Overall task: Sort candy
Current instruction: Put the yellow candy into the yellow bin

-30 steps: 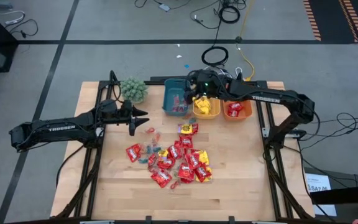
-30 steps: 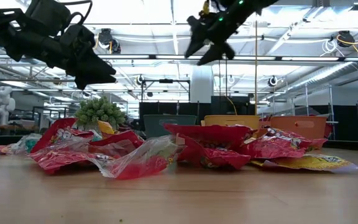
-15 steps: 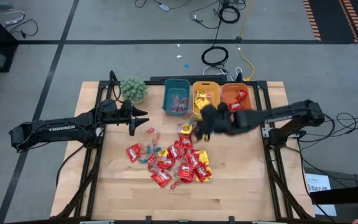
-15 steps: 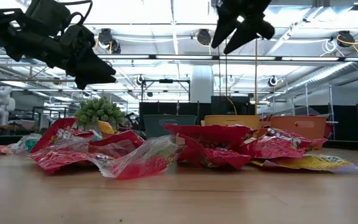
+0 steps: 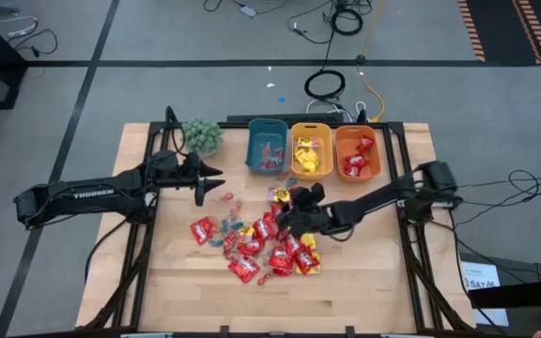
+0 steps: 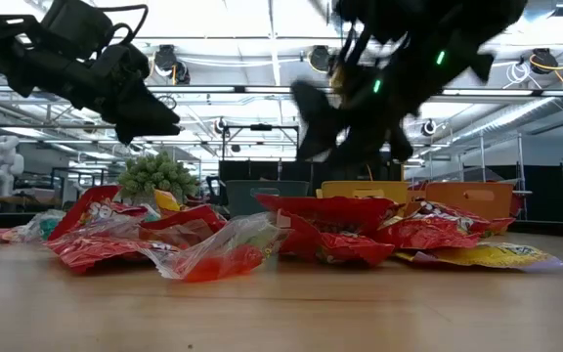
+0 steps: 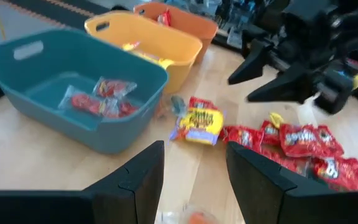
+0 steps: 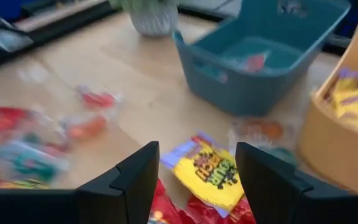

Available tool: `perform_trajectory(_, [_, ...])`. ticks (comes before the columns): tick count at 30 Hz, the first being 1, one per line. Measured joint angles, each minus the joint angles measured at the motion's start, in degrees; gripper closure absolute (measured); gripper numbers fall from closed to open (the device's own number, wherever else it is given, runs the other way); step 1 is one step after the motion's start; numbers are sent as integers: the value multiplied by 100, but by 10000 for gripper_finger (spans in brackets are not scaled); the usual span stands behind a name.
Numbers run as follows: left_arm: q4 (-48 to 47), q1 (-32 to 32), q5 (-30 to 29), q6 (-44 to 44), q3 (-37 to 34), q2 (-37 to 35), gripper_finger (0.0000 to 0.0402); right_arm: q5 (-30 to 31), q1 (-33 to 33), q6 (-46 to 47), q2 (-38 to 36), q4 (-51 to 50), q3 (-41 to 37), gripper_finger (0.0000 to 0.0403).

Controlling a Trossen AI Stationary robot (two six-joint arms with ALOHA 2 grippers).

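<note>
The candy lies in a loose pile of red and yellow packets with small pale pieces at the table's middle; it also fills the low view's foreground. My right gripper hangs open just above the pile's far right part, over a yellow packet, and holds nothing; the left wrist view shows its spread fingers. My left gripper waits open above the table's left, nothing between its fingers. More candy lies in the three bins.
A teal bin, a yellow bin and an orange bin stand in a row at the far edge. A small green plant stands left of the teal bin. Bare wood lies along the near edge.
My right gripper has swung from above the yellow bin at the far edge toward the near edge and down, rolling its wrist, and now hangs low over the candy pile. The pile lies as before.
</note>
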Motion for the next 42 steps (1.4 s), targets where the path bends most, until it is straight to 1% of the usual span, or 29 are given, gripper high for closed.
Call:
perform_trajectory(4, [-315,0,0,-2,-2,0,220,-3,-199,-280,679,697,113,203])
perform_trajectory(7, [-539,0,0,-3,-2,0,220,-1,-379,-634,1074,921,318,204])
perform_trajectory(11, [-696,1,0,-4,-4,0,220,14,-639,-759,1488,937,658,205])
perform_trajectory(15, [-699,1,0,-5,-4,0,220,1,-898,-717,1791,795,1011,207])
perform_trajectory(17, [-704,2,0,-7,-4,0,220,13,-972,-564,1909,504,1185,215])
perform_trajectory(19, [-708,0,3,-35,-4,0,220,-12,-1003,-339,1995,117,1324,235])
perform_trajectory(21, [-721,0,7,-37,-4,0,220,-66,-1001,-33,2048,-248,1402,269])
perform_trajectory(23, [-723,0,9,-37,-4,0,220,-218,-992,312,2049,-506,1408,317])
perform_trajectory(25, [-728,0,9,-37,-4,0,220,-508,-978,620,2028,-671,1423,372])
perform_trajectory(26, [-726,0,9,-37,-4,0,220,-643,-957,665,2002,-721,1425,387])
perform_trajectory(31, [-721,1,13,-36,-4,0,220,-1018,-567,628,1693,-1022,1455,400])
perform_trajectory(35, [-703,0,50,-34,-4,0,220,-995,-307,248,1124,-1617,1687,402])
perform_trajectory(39, [-666,2,50,-34,-4,0,220,-969,-269,-203,535,-2258,2023,403])
perform_trajectory(42, [-643,0,48,5,-4,0,220,-976,-330,-610,159,-2248,2226,403])
